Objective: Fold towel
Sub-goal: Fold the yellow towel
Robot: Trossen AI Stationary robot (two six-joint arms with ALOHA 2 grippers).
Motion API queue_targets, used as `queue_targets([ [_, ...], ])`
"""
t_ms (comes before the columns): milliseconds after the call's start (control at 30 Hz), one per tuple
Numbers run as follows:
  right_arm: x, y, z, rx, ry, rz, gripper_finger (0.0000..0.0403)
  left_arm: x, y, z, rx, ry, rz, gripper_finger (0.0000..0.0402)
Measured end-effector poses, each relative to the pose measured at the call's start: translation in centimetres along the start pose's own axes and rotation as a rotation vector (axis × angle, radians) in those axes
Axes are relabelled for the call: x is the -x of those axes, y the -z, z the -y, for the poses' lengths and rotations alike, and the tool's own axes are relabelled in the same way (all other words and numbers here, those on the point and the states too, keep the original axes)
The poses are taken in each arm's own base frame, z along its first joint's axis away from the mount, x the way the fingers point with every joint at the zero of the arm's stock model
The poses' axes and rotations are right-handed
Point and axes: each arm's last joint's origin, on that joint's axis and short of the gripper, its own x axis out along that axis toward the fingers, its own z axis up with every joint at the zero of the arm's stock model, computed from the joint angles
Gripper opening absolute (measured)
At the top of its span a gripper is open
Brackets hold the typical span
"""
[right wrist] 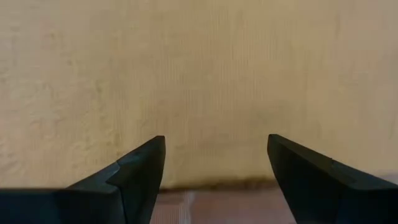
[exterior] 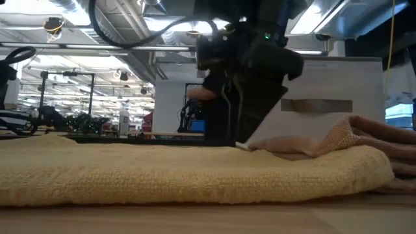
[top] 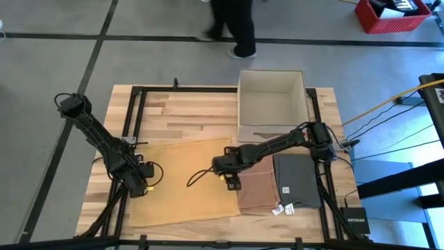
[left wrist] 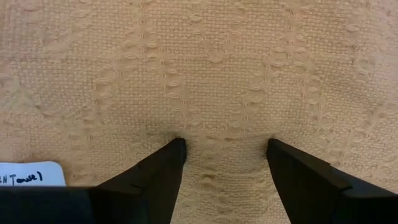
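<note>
yellow towel (top: 184,182) laid flat for folding | left gripper (top: 139,186) at its 9 o'clock edge, jaws wide | right gripper (top: 232,182) at 3 o'clock edge, jaws wide, nothing held

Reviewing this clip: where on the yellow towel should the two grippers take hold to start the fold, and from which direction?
Probably by its two side edges. The yellow towel lies flat and spread, so only the edges offer a lip. The left gripper sits open over its left edge, and the right gripper open at its right edge; each should come down from above and pinch the hem.
</note>
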Motion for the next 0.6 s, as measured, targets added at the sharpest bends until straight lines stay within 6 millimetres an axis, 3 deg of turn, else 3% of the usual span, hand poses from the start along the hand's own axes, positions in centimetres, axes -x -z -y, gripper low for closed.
queue_targets([
  [167, -0.6, -0.9, 0.2, 0.049, -0.003, 0.091, 0.0285, 0.0, 0.0, 0.0, 0.015, 0.0, 0.002, 0.0225],
  [400, -3.3, -0.5, 0.8, 0.067, -0.001, 0.021, 0.0285, -0.1, 0.0, 0.0, 0.009, -0.001, 0.001, 0.0225],
  [600, -4.4, -0.1, 1.2, 0.053, -0.006, -0.027, 0.027, -0.1, 0.0, 0.0, 0.009, -0.001, -0.001, 0.0222],
])
